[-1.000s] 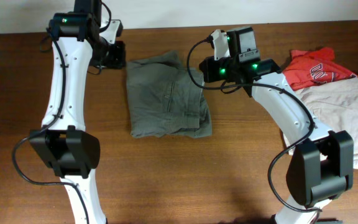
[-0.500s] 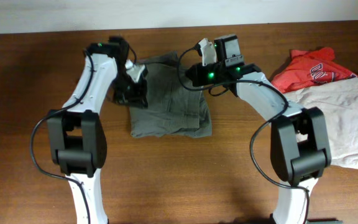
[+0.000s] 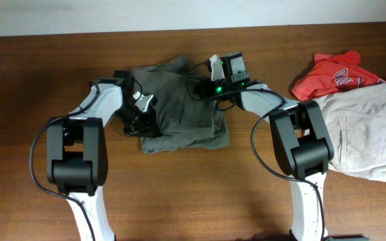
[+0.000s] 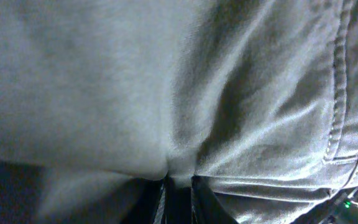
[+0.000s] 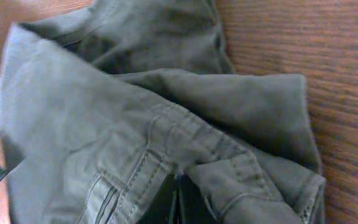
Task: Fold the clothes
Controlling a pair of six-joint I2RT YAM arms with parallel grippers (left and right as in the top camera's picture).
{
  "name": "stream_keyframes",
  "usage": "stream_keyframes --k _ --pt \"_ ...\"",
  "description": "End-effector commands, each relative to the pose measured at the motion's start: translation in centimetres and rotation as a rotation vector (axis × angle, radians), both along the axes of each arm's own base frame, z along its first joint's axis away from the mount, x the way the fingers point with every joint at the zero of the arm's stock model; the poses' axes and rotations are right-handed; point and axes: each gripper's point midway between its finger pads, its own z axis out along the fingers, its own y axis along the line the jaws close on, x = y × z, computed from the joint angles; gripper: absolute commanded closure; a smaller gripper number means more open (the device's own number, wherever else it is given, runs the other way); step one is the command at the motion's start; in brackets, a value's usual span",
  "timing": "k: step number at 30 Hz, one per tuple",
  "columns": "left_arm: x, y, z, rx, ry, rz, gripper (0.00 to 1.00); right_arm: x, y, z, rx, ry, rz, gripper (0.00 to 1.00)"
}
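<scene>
The clothes, olive-grey shorts (image 3: 183,117), lie folded and wrinkled in the middle of the table. My left gripper (image 3: 143,110) sits at their left edge. In the left wrist view the cloth (image 4: 166,81) fills the frame and puckers into my left gripper (image 4: 179,183), which is shut on a pinch of it. My right gripper (image 3: 203,87) is over the shorts' upper right part. The right wrist view shows a seamed fold of the shorts (image 5: 92,112) meeting my right gripper (image 5: 178,180), which is shut and empty.
A red T-shirt with white lettering (image 3: 334,73) lies at the back right, partly on paler beige shorts (image 3: 367,134) that reach the right edge. Bare wooden table (image 3: 200,187) shows in front of the shorts. The table's back edge runs just behind them.
My left gripper came from the back left down onto the shorts' left edge and closed on the cloth. The right gripper moved left over the shorts, and their upper part shifted.
</scene>
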Motion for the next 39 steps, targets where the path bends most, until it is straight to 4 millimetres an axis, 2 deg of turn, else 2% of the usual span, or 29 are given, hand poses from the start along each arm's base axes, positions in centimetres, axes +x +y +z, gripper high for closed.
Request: stream_keyframes --k 1,4,10,14,18,21,22,25,26,27,29,31,35,39 --pt "-4.6 2.9 -4.7 0.164 0.150 -0.056 0.85 1.6 -3.1 -1.8 -0.046 0.032 -0.140 0.96" --pt "-4.9 3.3 -4.7 0.177 0.159 -0.065 0.85 2.8 -4.8 -1.1 -0.019 0.008 -0.171 0.96" --pt "-4.5 3.9 -4.3 0.161 0.156 -0.038 0.84 4.0 -6.4 1.5 0.110 -0.015 -0.129 0.96" --pt "-2.4 3.6 -1.8 0.102 0.079 -0.006 0.74 4.3 -6.8 4.7 0.210 -0.037 -0.071 0.96" --pt "1.0 3.7 3.8 0.075 -0.073 0.018 0.59 3.4 -7.7 8.5 0.227 -0.029 -0.068 0.96" --pt "3.1 3.7 8.7 0.074 -0.205 0.024 0.43 2.0 -8.1 11.8 0.221 -0.019 -0.071 0.96" --pt "3.7 3.7 10.3 0.076 -0.255 0.026 0.32 1.4 -8.3 12.9 0.213 -0.013 -0.076 0.96" --pt "5.2 4.2 14.5 0.079 -0.384 0.042 0.24 -0.6 -8.9 16.3 0.165 -0.034 -0.072 0.96" --pt "5.6 4.6 15.7 0.086 -0.421 0.052 0.16 -1.5 -9.3 17.4 0.135 -0.042 -0.080 0.96" --pt "6.1 6.1 16.9 0.138 -0.458 0.092 0.05 -3.2 -10.4 19.3 0.064 -0.057 -0.105 0.96" --pt "6.3 7.8 16.8 0.190 -0.458 0.130 0.01 -5.0 -11.6 21.3 -0.010 -0.076 -0.134 0.96" --pt "6.0 8.6 15.9 0.187 -0.422 0.148 0.01 -6.9 -12.9 23.3 -0.083 -0.103 -0.165 0.96" --pt "5.7 8.5 12.8 0.142 -0.337 0.157 0.01 -10.8 -14.9 27.1 -0.186 -0.172 -0.201 0.95" --pt "6.3 8.3 9.4 0.136 -0.278 0.150 0.01 -13.8 -15.7 30.3 -0.204 -0.231 -0.230 0.95"
